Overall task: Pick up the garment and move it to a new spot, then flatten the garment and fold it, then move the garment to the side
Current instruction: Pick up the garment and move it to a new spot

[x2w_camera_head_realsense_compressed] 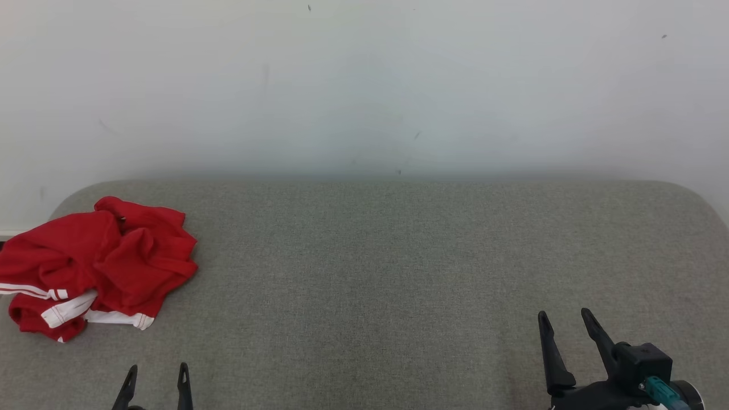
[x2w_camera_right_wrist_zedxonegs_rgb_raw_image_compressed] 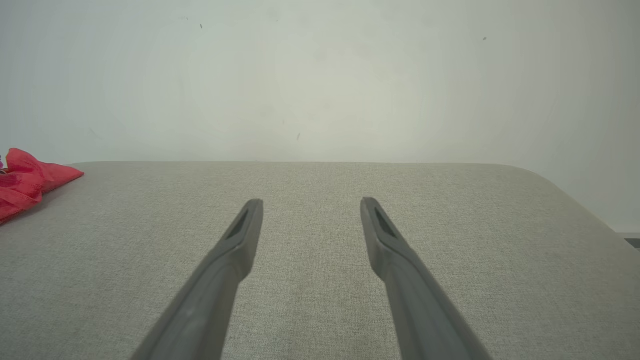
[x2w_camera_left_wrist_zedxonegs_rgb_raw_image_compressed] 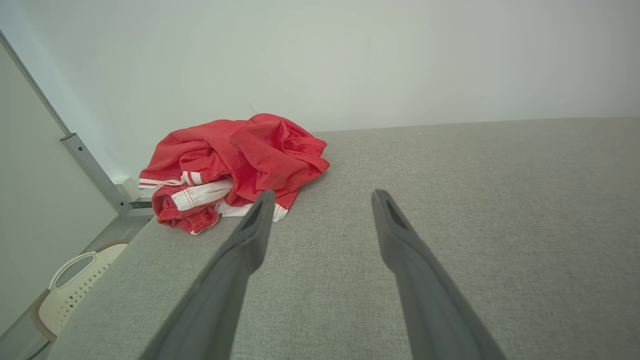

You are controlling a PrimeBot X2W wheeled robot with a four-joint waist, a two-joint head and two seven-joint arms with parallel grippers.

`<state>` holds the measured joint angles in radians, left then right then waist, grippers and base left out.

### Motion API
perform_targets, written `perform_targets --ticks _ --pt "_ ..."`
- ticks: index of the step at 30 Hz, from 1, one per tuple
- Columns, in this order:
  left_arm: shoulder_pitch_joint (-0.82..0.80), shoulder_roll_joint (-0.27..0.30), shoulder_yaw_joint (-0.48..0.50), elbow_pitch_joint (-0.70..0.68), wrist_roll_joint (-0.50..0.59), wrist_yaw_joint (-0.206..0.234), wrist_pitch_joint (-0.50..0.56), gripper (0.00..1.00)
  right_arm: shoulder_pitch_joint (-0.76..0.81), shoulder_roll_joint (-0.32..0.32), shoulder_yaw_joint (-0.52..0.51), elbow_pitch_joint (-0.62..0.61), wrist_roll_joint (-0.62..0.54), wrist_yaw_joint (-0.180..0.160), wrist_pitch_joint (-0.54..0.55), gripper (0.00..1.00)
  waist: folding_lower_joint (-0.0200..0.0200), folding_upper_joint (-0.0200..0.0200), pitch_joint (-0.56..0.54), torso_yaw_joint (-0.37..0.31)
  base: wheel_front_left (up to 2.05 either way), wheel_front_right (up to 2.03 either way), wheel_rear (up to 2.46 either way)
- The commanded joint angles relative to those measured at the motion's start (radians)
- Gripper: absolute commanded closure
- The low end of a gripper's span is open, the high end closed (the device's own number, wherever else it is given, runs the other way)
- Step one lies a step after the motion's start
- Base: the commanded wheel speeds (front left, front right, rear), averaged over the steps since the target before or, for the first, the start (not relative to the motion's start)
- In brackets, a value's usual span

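The garment is a crumpled red piece with white stripes and white trim. It lies at the 9 o'clock side of the grey padded surface, near the far edge. Its folds hide its shape, so the type of garment cannot be determined. The head view's left edge cuts off part of it. In the right wrist view, a red corner shows at 9 o'clock, cut by the frame.

The left gripper sits at 7 o'clock, jaws apart and empty, with the tips alone above the bottom edge. In its wrist view, the garment lies at 11 o'clock, just beyond the left finger.

The right gripper sits at 5 o'clock, jaws apart, empty, well apart from the garment.

A white basket shows partly below the surface edge.
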<state>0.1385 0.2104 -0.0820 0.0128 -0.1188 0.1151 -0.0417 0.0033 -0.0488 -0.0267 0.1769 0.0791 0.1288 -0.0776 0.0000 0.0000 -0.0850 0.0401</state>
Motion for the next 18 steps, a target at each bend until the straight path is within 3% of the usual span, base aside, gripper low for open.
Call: perform_targets --ticks 1,18 --pt "0.001 0.003 0.001 -0.005 -0.007 0.001 0.004 0.00 0.012 -0.003 -0.003 0.000 0.009 0.004 0.003 0.00 0.0000 0.0000 0.000 0.000 0.00 0.00 0.00" --pt "-0.005 0.006 -0.004 -0.003 -0.028 0.012 0.003 0.00 0.016 -0.003 -0.009 -0.002 0.015 0.004 0.013 0.00 0.0000 0.0000 -0.004 0.005 0.00 0.00 0.00"
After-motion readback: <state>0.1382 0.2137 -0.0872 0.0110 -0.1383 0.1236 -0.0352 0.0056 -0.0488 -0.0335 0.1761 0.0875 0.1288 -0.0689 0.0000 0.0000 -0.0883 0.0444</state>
